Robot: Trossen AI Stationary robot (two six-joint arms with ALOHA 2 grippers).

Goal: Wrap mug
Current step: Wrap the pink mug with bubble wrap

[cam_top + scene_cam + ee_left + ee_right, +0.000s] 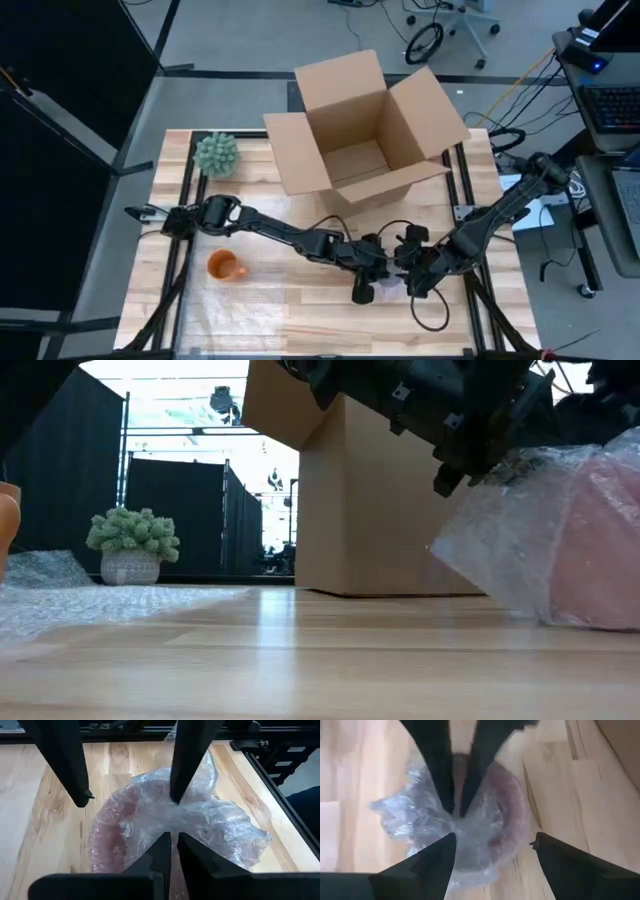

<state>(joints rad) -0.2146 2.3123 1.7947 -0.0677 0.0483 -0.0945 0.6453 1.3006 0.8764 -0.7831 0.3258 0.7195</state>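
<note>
Cardboard: an open cardboard box (365, 130) stands at the far middle of the table (330, 325), flaps spread, a little towards the right.
Wood: the table top is pale planks, and all the action is at its near middle-right.
Task's thing: a pink mug (112, 820) lies on the table near and slightly right of the box, already bundled in bubble wrap (220, 825). The pink shows through the plastic as a rounded shape. A loose tail of the wrap spreads off to one side of it.
Left gripper: the left gripper (174, 837) reaches in from the left, its arm stretched low across the table. Its fingers are drawn narrow, nearly together, nipping a gathered fold of the bubble wrap on top of the bundle.
Right gripper: the right gripper (492, 840) comes in from the right and meets the other one directly over the bundle. Its fingers stand wide apart, one over the bundle, the other just off its edge, and I cannot tell whether they touch the plastic.
Between them: the two sets of fingers face each other point to point, the narrow pair lined up with one finger of the wide pair.
Left side: an orange mug (225, 267) sits at the near left, on the far edge of a flat spare sheet (240, 305) of clear wrap, well apart from the grippers.
Far left: a small green potted plant (216, 153) stands just left of the box.
</note>
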